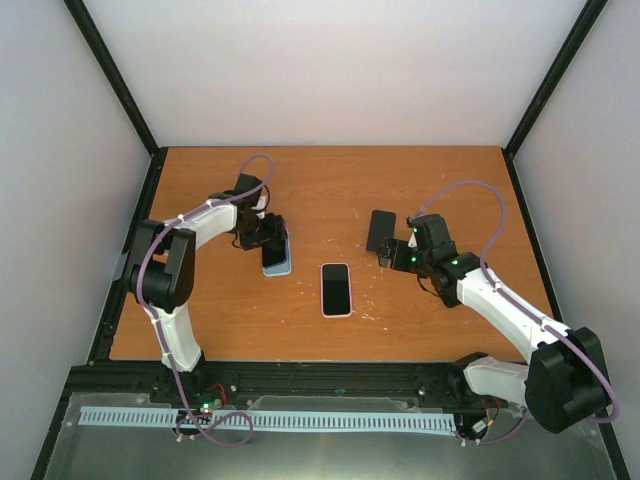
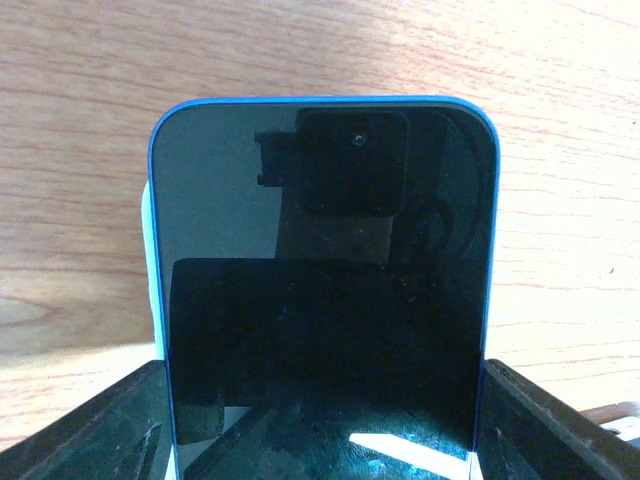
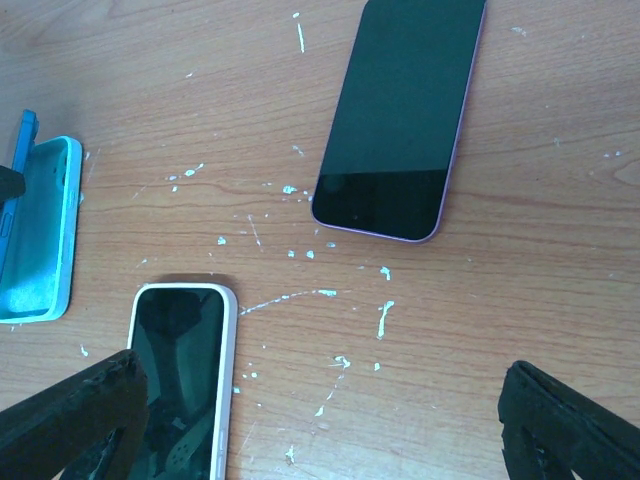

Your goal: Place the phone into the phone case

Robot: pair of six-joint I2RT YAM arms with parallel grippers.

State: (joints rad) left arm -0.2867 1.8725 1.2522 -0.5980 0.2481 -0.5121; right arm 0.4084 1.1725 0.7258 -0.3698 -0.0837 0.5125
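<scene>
Left gripper [image 1: 266, 239] pinches the blue phone [image 2: 320, 280] across its width, left of the white-edged phone [image 1: 336, 289] and parallel to it, over the pale case [image 3: 42, 235]; right gripper [image 3: 325, 405] spread wide

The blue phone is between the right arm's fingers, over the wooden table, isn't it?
Not quite. The blue phone is between the fingers of the left gripper, not the right arm's. The left wrist view shows it, over the wooden table. The right gripper is open and holds nothing.
</scene>
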